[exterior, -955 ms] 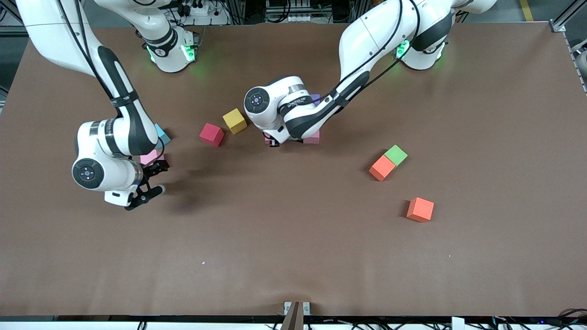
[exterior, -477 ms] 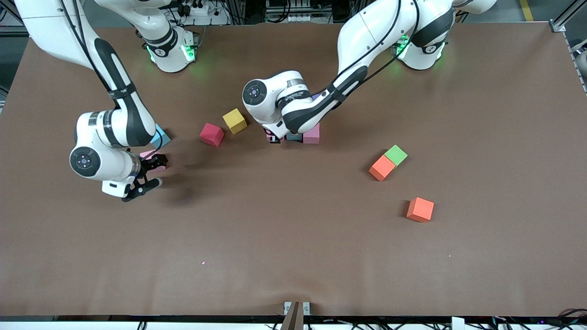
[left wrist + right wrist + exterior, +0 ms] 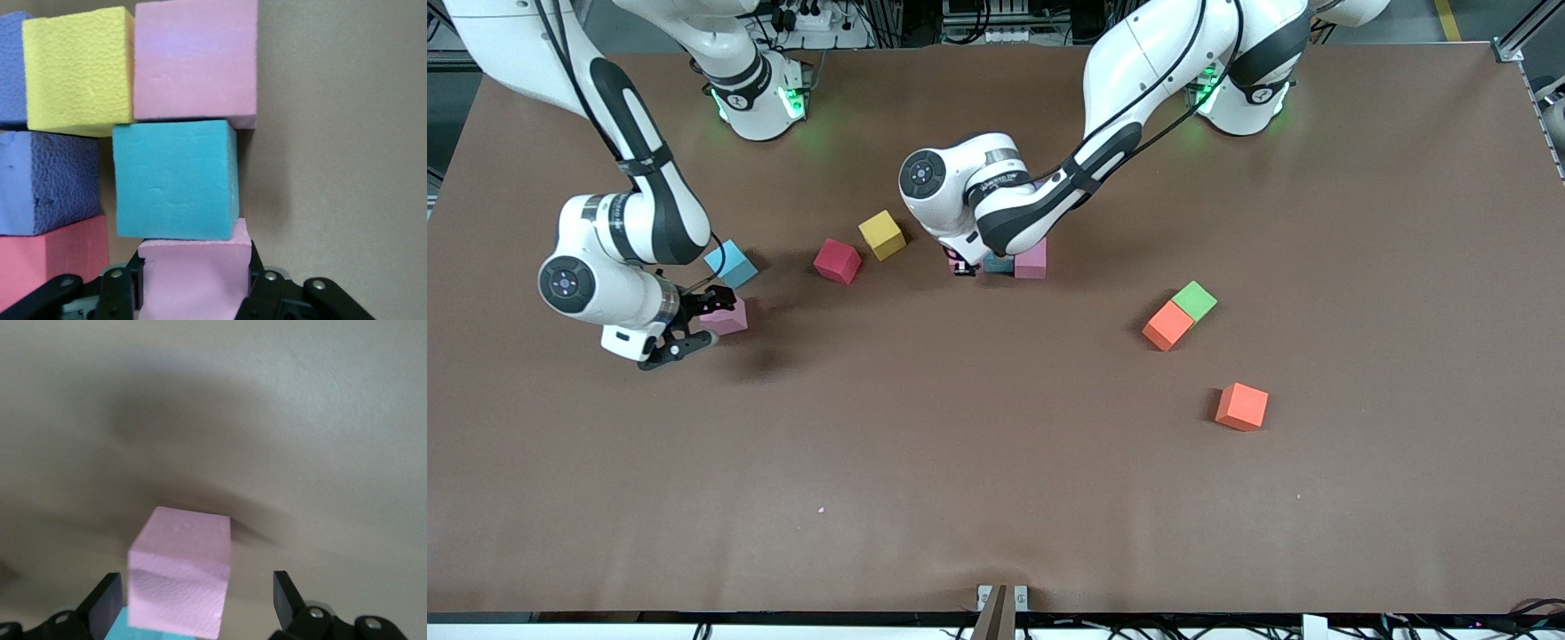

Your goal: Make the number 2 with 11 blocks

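My left gripper [image 3: 960,264] is low at the cluster of cubes in the middle of the table, shut on a pink cube [image 3: 193,287]. That cube touches a teal cube [image 3: 175,179], which adjoins another pink cube [image 3: 195,63]. Beside them sit a yellow cube [image 3: 77,70], two purple cubes [image 3: 47,180] and a red cube [image 3: 53,263]. My right gripper [image 3: 698,322] is open just beside a loose pink cube [image 3: 727,316], which shows between its fingers [image 3: 180,580]. A sky-blue cube [image 3: 729,262] lies next to it.
A red cube [image 3: 838,260] and a yellow cube [image 3: 882,235] lie between the two grippers. Toward the left arm's end lie a green cube [image 3: 1194,300] touching an orange cube [image 3: 1168,325], and another orange cube [image 3: 1241,406] nearer the camera.
My right gripper has moved away from the front camera and toward the right arm's end, uncovering the pink and sky-blue cubes. My left gripper stays at the cluster.
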Robot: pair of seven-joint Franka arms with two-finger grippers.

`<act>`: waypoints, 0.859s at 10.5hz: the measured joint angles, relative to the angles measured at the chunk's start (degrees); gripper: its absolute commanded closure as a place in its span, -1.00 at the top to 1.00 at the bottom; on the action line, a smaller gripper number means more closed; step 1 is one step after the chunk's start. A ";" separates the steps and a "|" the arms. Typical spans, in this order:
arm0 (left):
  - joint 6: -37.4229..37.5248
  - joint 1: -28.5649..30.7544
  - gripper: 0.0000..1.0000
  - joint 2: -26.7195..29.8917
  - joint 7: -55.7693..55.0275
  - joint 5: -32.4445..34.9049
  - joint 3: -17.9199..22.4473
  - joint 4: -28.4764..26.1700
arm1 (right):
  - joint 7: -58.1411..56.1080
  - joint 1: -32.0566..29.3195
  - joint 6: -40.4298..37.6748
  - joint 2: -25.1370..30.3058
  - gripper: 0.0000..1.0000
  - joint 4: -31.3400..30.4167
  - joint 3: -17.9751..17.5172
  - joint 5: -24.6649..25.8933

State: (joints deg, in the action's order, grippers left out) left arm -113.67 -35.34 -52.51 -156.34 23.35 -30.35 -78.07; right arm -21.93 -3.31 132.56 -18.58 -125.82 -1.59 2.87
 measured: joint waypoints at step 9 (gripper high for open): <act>-1.77 0.14 1.00 0.16 0.00 0.42 0.03 -0.09 | 0.32 -0.67 0.21 0.38 1.00 -0.58 -0.20 -0.74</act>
State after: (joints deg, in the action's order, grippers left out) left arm -115.43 -35.20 -52.35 -156.34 23.76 -30.31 -78.17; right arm -21.61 -3.98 132.77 -18.20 -126.40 -1.79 2.12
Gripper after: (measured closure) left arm 0.000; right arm 0.000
